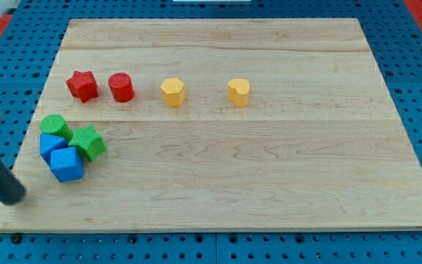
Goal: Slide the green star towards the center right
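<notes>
Though hemmed by blue blocks (62, 155) (left), green star (88, 141).

Red star (82, 85), yellow heart (239, 92)

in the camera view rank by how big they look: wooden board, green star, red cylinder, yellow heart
1. wooden board, by far the largest.
2. green star, though it lies nearer the view's bottom, so part of its lead may be nearness.
3. red cylinder and yellow heart: they look alike, so I won't rank them.

green star (88, 141) hemmed left (blue cube (67, 164) touching), right side open
</notes>
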`<move>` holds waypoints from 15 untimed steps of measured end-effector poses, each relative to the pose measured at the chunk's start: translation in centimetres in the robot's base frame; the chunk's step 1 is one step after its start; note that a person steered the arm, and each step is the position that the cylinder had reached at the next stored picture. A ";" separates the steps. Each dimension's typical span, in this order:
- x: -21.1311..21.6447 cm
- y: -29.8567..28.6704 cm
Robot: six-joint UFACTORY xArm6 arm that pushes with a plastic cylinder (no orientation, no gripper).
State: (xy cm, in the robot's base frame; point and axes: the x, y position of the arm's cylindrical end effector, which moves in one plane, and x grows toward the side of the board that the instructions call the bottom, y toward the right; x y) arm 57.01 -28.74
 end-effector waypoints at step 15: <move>-11.3 38.7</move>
